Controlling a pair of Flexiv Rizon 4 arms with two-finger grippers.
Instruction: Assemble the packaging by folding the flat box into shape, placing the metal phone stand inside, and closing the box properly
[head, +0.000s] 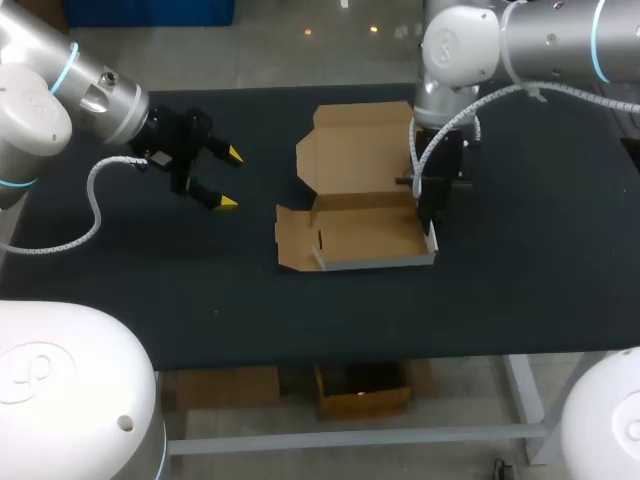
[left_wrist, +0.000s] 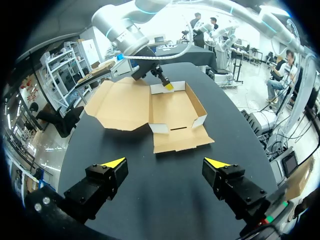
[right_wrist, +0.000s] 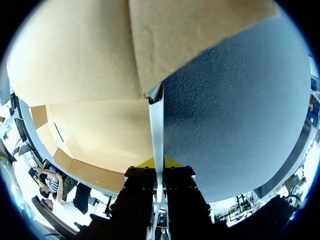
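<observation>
The box (head: 365, 235) sat mid-table (head: 530, 280), tray part nearer the robot. Its lid (head: 355, 150) lay flat on the table behind the tray, and the side flap (head: 295, 238) lay flat at the tray's left. The right gripper (right_wrist: 158, 163) was at the box's right wall, pinching it between both fingers. The left gripper (head: 231, 178) was well left of the box, fingers apart.

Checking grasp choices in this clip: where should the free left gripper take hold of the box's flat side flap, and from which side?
Probably its outer free edge, coming in low from the left. The side flap lies flat on the table facing the open left gripper, while the right gripper pinches the opposite wall.
</observation>
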